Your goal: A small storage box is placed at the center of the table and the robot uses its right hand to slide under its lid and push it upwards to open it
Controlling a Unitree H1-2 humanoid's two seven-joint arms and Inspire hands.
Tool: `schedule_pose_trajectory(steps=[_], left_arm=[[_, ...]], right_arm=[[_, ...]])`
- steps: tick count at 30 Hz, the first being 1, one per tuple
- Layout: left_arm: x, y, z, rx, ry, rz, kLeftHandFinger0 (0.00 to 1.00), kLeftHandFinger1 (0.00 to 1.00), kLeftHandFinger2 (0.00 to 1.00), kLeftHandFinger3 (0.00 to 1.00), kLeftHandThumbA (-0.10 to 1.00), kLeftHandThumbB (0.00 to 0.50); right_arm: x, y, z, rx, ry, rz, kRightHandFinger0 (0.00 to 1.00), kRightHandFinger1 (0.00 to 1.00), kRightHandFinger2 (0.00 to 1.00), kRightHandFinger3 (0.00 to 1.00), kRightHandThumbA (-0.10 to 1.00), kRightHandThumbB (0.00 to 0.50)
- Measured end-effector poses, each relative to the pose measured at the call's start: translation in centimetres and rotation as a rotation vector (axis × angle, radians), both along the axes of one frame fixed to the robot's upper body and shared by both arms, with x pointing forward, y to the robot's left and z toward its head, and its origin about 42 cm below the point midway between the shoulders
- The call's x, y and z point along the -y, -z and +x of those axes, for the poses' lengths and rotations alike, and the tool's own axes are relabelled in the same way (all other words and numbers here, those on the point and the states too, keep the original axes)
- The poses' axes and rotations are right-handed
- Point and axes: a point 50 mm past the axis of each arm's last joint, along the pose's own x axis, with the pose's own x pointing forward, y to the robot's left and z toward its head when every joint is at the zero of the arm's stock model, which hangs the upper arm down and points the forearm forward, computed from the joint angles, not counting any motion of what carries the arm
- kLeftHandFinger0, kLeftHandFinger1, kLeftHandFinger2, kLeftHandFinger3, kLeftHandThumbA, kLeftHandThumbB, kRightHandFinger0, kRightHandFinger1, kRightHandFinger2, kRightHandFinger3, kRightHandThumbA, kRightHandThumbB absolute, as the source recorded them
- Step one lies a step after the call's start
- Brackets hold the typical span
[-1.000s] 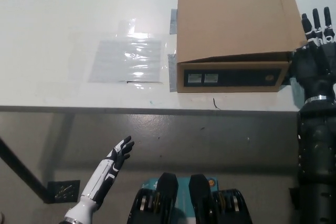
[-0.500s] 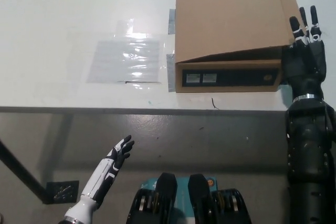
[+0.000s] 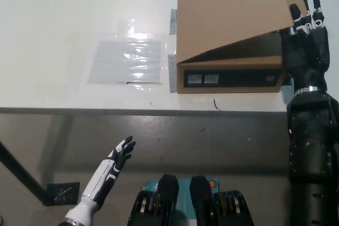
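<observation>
White table (image 3: 63,19), glossy plastic sheet (image 3: 127,59), grey floor (image 3: 212,141).

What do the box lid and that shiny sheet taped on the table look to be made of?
The box lid looks like plain brown corrugated cardboard: matte, with a dark tape strip at its far edge. The sheet seems clear plastic film: glossy, throwing white glare, the table showing through. The right hand is at the lid's right edge.

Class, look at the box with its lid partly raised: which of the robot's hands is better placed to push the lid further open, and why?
Right. The right hand is at the raised corner of the lid; the left hand rests below the table edge, away from the box.
</observation>
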Motion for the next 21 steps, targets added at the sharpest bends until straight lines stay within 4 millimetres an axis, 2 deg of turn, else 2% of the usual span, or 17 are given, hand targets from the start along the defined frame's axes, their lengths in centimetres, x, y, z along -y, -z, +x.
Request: schedule_pose_trajectory(steps=[5,10,14,18,21], left_arm=[[0.0,0.0,0.0,0.0,0.001,0.0,1.0,1.0,1.0,1.0,1.0,0.5],[0.0,0.0,0.0,0.001,0.001,0.001,1.0,1.0,1.0,1.0,1.0,0.5],[0.0,-0.2,0.0,0.005,0.006,0.002,1.0,1.0,1.0,1.0,1.0,0.5],[0.1,-0.5,0.2,0.015,0.016,0.003,1.0,1.0,1.0,1.0,1.0,0.5],[0.1,-0.6,0.3,0.018,0.02,0.006,1.0,1.0,1.0,1.0,1.0,0.5]], right_arm=[[-1.5,-0.9,0.3,0.016,-0.031,-0.019,1.0,1.0,1.0,1.0,1.0,0.368],[-3.6,-1.7,0.8,0.02,-0.067,-0.019,1.0,1.0,1.0,1.0,1.0,0.337],[-5.3,-0.7,1.3,-0.026,-0.099,-0.025,1.0,1.0,1.0,1.0,1.0,0.366],[-7.3,0.7,2.0,-0.086,-0.133,-0.036,1.0,1.0,1.0,1.0,1.0,0.347],[-8.7,0.7,2.4,-0.101,-0.154,-0.053,1.0,1.0,1.0,1.0,1.0,0.335]])
